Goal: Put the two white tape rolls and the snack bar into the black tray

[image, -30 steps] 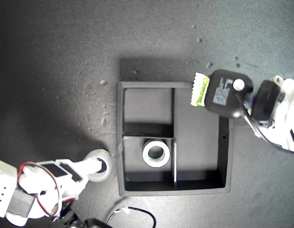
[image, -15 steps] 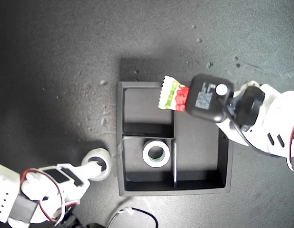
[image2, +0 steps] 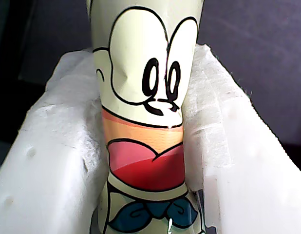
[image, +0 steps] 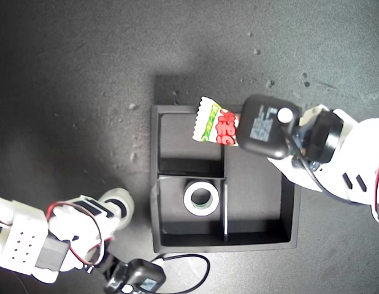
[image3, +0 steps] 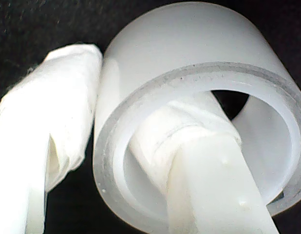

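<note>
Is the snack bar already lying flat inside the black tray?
No. In the exterior view the snack bar is held by my first gripper above the black tray, its free end over a small compartment.

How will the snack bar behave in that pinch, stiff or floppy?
Probably semi-floppy: the snack bar sticks out sideways from my first gripper over the tray without drooping, so it has some stiffness. The wrapper creases where the pads squeeze it, so it likely crushes easily. Its glossy film may slip.
</note>
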Motion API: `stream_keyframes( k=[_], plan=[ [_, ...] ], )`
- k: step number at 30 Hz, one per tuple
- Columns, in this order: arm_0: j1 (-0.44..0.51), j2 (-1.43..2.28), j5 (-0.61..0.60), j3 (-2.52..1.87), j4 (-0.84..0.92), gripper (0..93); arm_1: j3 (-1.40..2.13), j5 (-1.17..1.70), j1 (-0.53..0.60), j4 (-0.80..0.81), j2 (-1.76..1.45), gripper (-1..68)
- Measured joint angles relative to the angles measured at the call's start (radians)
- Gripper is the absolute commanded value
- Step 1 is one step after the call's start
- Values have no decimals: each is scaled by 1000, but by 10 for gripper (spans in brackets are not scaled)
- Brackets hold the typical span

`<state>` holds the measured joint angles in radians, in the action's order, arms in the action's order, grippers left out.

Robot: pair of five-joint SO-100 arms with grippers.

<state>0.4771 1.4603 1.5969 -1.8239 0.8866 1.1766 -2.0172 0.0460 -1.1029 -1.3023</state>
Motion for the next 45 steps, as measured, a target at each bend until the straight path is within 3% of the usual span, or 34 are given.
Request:
stream_keyframes(
  k=[5,14,22,34,39,45],
  plan=[
    [-23,126,-41,-26,8,0,-34,0,26,-9,0,-4],
    [-69,416,-199,-9,183,0,-144,0,94,-256,0,-3],
    [-135,557,-272,3,273,0,-175,0,23,-466,0,-3],
    [-193,471,-405,267,433,0,-97,-213,-9,-209,0,-4],
    [-221,345,-486,488,529,0,-100,-308,-8,-201,0,-4],
    [-250,267,-552,577,572,0,-146,-3,8,-192,0,-4]
  ],
)
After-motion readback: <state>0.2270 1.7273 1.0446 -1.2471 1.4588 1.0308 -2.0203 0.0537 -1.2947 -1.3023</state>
